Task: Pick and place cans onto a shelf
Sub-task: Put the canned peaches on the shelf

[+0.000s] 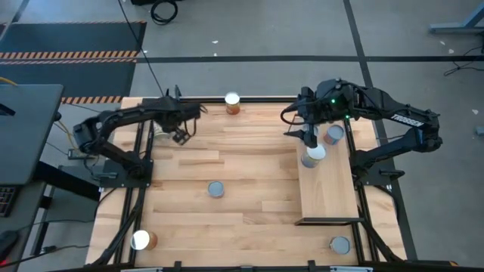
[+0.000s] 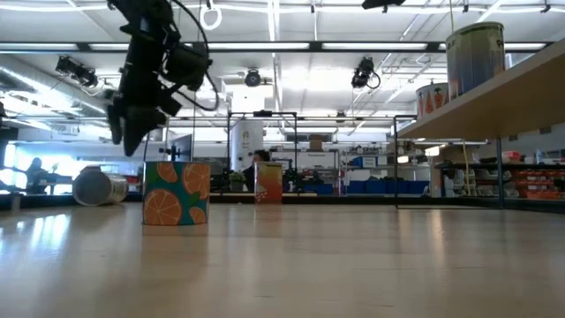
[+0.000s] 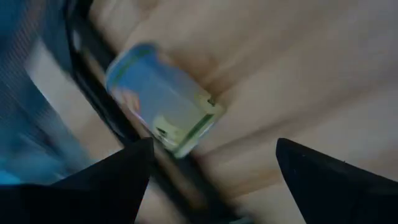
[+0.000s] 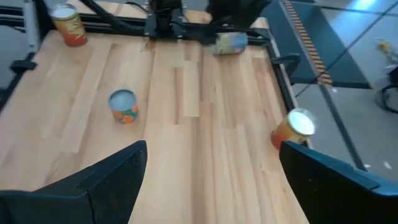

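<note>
A: Surface and room, near to far?
B: Table (image 1: 249, 181): light plank top on a black frame. Grey floor around it, with black-and-orange hazard tape at the far left. In the low view, a bright hall behind, with ceiling strip lights and shelving holding blue bins.

A: Task items?
B: Shelf (image 1: 327, 185): narrow light-wood board, black-framed, raised on the table's right side, long axis running near to far. Cans, all upright unless noted:
- white-topped can (image 1: 141, 240), near left corner;
- grey-topped can (image 1: 339, 245), near right, just past the shelf's near end;
- orange-print can (image 1: 216, 189), mid-table;
- three cans at the shelf's far end, one white-topped (image 1: 314, 153), one grey-topped (image 1: 333, 134) and one partly hidden under the right end effector;
- far-edge can (image 1: 233, 103), white-topped;
- tipped can (image 3: 165, 109), lying on its side by the far left rail, seen in the left wrist view.

A: End effectors?
B: Left end effector (image 1: 180, 136): hanging above the far left of the table, fingers spread wide, holding nothing. Right end effector (image 1: 311, 140): over the shelf's far end, fingers wide apart in its wrist view, nothing between them.
</note>
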